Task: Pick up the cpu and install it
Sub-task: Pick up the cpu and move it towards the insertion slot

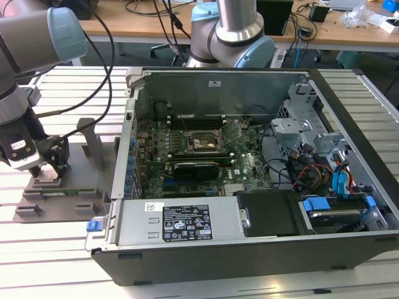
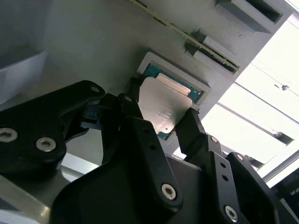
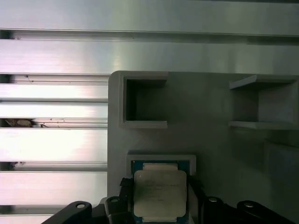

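The cpu [image 2: 164,103] is a small silvery square on a green board, lying in the pale-rimmed recess of a grey holder block [image 3: 210,140]. My gripper [image 2: 161,115] straddles it, one black finger [image 2: 133,109] against each of two opposite edges, and looks shut on it. In the first wrist view the cpu [image 3: 160,193] sits between the gripper [image 3: 159,198] tips, low in its recess. In the exterior view my gripper [image 1: 47,167] hangs over the holder block [image 1: 62,196] at that view's left. The dark socket frame [image 1: 202,144] lies on the motherboard [image 1: 249,168] inside the open computer case [image 1: 131,187].
The holder block has raised posts [image 1: 93,140] and open pockets [image 3: 145,102] beside the recess. It rests on a slatted metal table [image 1: 56,249]. A black heatsink [image 1: 196,168], cables [image 1: 305,174] and drive bays [image 1: 336,205] fill the case. A second robot base [image 1: 234,31] stands behind it.
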You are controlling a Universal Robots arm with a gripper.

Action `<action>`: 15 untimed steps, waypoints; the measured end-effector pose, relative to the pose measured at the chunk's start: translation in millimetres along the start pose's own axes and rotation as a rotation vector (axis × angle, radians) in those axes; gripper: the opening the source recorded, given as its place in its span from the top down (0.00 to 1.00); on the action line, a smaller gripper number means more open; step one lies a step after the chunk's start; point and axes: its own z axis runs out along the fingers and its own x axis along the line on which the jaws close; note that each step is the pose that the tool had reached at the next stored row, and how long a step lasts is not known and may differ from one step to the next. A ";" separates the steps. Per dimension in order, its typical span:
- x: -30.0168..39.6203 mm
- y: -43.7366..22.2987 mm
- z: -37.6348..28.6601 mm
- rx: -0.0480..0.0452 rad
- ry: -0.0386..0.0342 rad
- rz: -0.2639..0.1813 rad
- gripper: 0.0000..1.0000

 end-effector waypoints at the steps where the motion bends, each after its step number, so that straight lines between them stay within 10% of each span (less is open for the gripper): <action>1: 1.1 0.4 -0.1 -0.0001 0.0001 0.000 0.44; 15: 2.7 0.6 -1.8 -0.0005 0.0001 0.000 0.45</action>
